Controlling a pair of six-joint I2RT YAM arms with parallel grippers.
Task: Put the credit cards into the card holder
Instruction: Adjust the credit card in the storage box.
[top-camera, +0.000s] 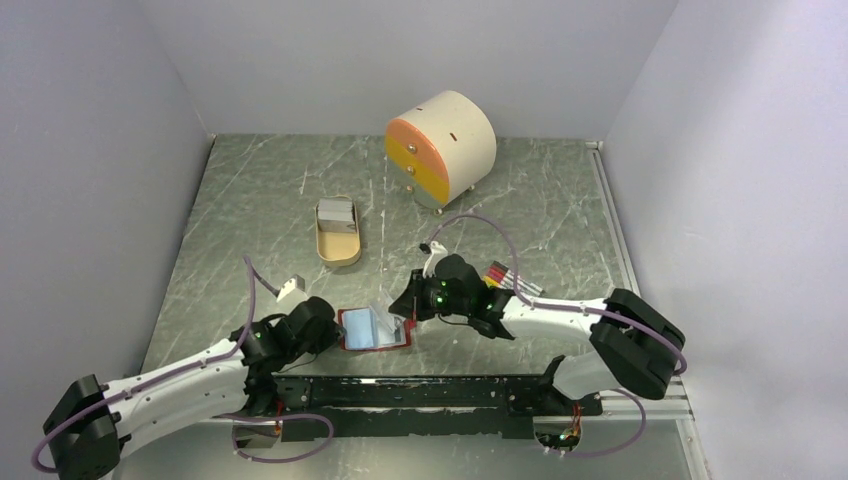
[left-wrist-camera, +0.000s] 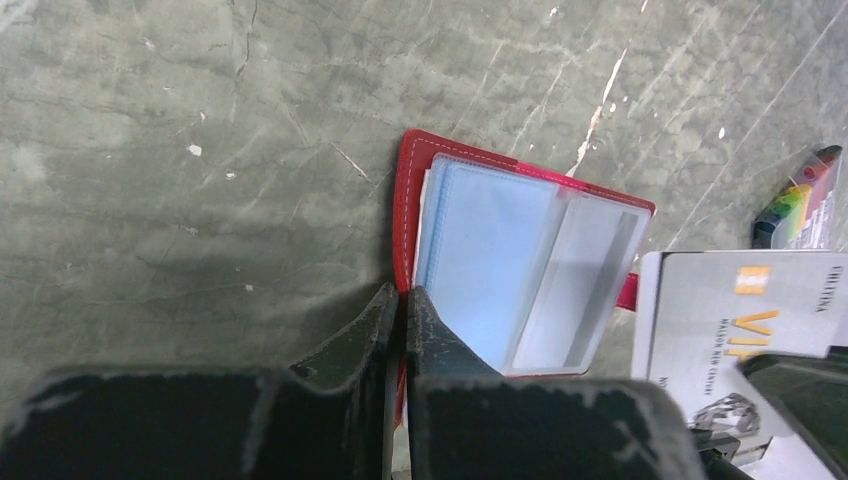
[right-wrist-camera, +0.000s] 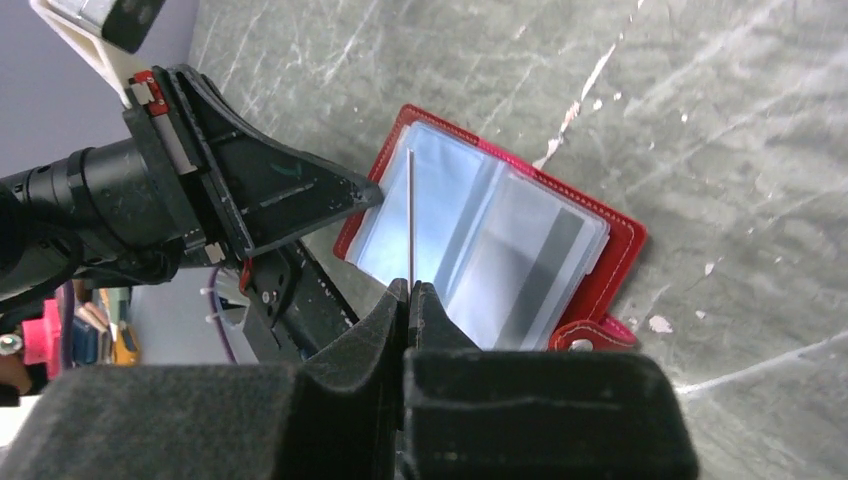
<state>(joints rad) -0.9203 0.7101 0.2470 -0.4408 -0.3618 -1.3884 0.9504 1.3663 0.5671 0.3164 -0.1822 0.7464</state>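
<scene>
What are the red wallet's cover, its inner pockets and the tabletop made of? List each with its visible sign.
Red cover: looks like leather or an imitation, matte, with pale stitching along the edge.
Inner pockets: clear glossy plastic film, judging by the pale blue sheen and reflections.
Tabletop: grey-green stone look with pale veins; it could be marble or a printed laminate.

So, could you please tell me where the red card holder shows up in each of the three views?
Top external: card holder lies open at bottom centre, between the two arms.
Left wrist: card holder at centre, pockets up.
Right wrist: card holder at centre, open.
Shared landmark: the left hand pinching its red edge.
</scene>
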